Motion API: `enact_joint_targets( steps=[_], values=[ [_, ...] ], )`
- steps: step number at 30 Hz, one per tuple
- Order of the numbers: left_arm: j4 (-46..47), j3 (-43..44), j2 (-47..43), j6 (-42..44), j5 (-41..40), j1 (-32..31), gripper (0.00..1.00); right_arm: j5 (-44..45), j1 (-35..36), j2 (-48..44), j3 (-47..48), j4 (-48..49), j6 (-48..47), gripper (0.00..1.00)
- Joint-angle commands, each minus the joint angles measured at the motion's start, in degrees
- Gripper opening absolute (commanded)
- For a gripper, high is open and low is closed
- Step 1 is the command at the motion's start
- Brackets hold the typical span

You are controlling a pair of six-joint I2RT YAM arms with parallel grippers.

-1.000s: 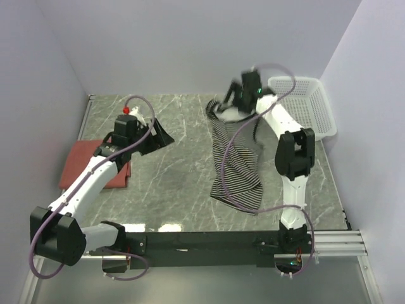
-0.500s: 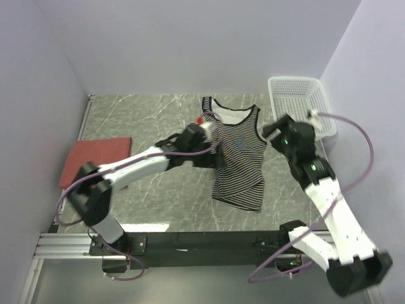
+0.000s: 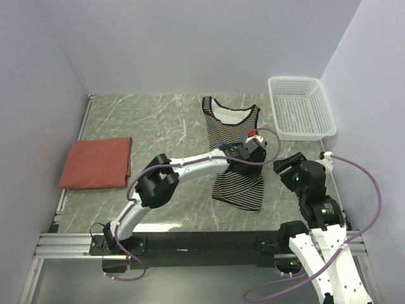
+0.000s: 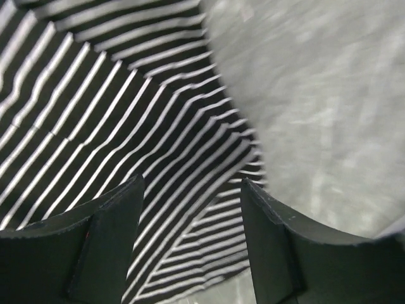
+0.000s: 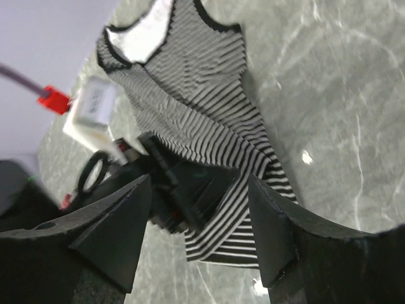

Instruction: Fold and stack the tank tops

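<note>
Since half a second ago, your left gripper [image 4: 190, 215] has slid over the right side of the striped top [image 3: 233, 126], jaws apart and empty. Right gripper [image 5: 197, 196] has pulled back toward the near-right corner, also spread. Top lies right of centre, long axis far-to-near, neckline toward far edge, hem rumpled.

Soft matt cloth is showing on the striped tank top [image 3: 229, 123], creasing finely; the red tank top [image 3: 96, 163] is looking matt and smooth. The tabletop [image 3: 158, 120] is gleaming like polished grey marble. The basket [image 3: 302, 80] is showing white plastic mesh. The left gripper [image 4: 190, 193] is looking matt black.
</note>
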Motion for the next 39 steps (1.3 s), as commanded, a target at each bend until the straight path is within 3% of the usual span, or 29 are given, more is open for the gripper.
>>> enact_joint_targets(
  steps=[1,14,22,35,39],
  values=[
    [-5.0,4.3,3.2,-1.7,-6.1,-0.9,0.67,-2.1,-0.4,-1.5,-4.2,-1.7,1.7,0.69],
    [2.9,3.1,1.6,-8.3,-8.4,-2.1,0.64,-2.4,-0.3,-3.1,-9.6,0.1,-0.7,0.66],
    [-1.9,12.2,8.4,-12.7,-14.6,-3.7,0.64,-2.5,-0.3,-4.6,-8.0,-0.2,-0.6,0.66],
    [-1.3,11.6,11.3,-16.8,-17.4,-4.0,0.60,-4.0,-0.3,-5.0,-9.1,0.5,-0.8,0.66],
    [-1.2,11.9,12.0,-17.4,-17.3,-4.0,0.53,-4.1,-0.4,-5.4,-9.5,0.6,-0.8,0.66]
  ],
)
